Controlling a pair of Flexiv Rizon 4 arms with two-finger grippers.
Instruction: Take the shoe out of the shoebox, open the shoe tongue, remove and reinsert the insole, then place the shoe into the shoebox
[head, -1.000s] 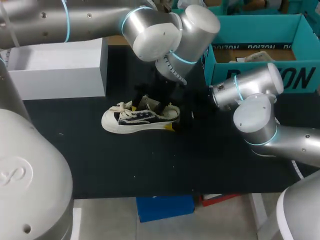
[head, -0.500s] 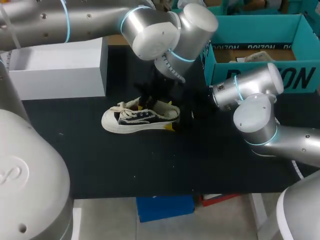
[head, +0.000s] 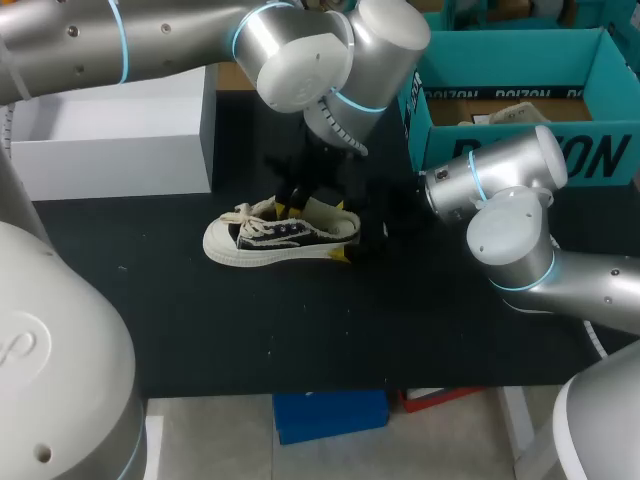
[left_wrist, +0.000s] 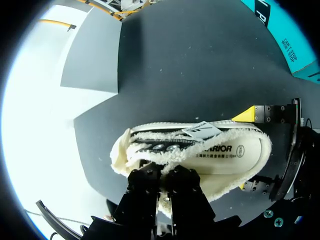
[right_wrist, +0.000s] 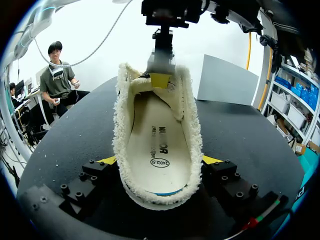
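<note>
- Head view: shoe (head: 275, 238) lies on the black table (head: 300, 330) at centre, outside the teal shoebox (head: 600, 155) at upper right, well apart from the white box (head: 110, 140) at upper left.
- Left wrist view: left gripper (left_wrist: 162, 175) is pinched closed on the shoe's fleecy edge.
- Right wrist view: right gripper (right_wrist: 160, 165) clamps the heel from both sides.

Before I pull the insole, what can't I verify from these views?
Left gripper: whether it grips the tongue is hidden by its own body in the left wrist view, too small and dark in the head view.
Insole: toe end covered by the tongue in the right wrist view.
Right gripper: in the head view, too dark against the table to make out at the shoe heel.
</note>
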